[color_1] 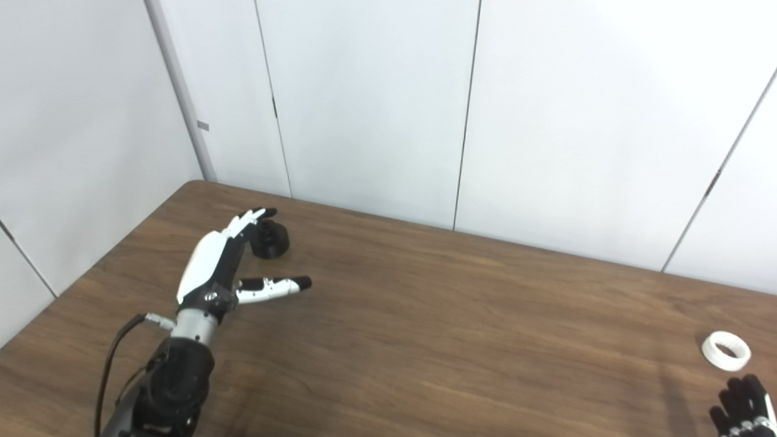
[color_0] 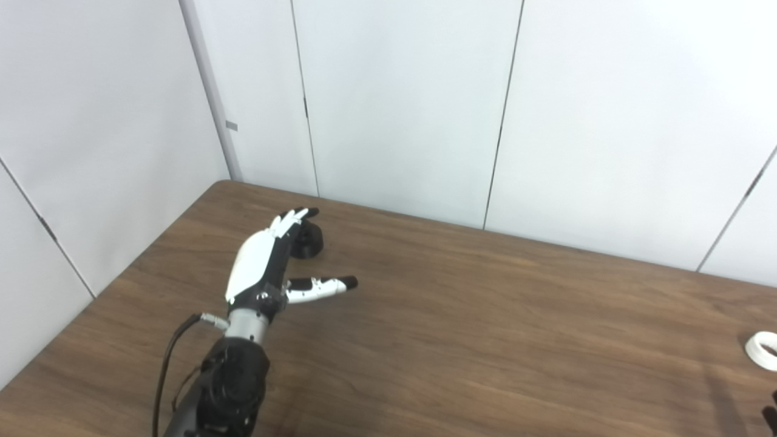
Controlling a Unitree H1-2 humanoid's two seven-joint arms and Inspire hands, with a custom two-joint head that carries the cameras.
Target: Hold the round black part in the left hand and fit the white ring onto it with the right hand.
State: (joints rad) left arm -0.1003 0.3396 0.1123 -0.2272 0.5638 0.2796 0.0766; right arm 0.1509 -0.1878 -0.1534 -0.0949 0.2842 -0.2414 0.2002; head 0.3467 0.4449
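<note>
The round black part (color_0: 306, 239) stands on the brown table at the far left, also in the right eye view (color_1: 271, 239). My left hand (color_0: 267, 262) is open beside it on its left, fingers stretched past it, thumb spread out to the right; it does not hold the part. The white ring (color_1: 726, 350) lies flat on the table at the far right, cut by the frame edge in the left eye view (color_0: 763, 350). My right hand (color_1: 743, 403) shows only as dark fingertips at the bottom right corner, just in front of the ring, not touching it.
The brown wooden table (color_0: 485, 315) is enclosed by white wall panels (color_0: 400, 103) at the back and left. A black cable (color_0: 167, 364) hangs from the left wrist.
</note>
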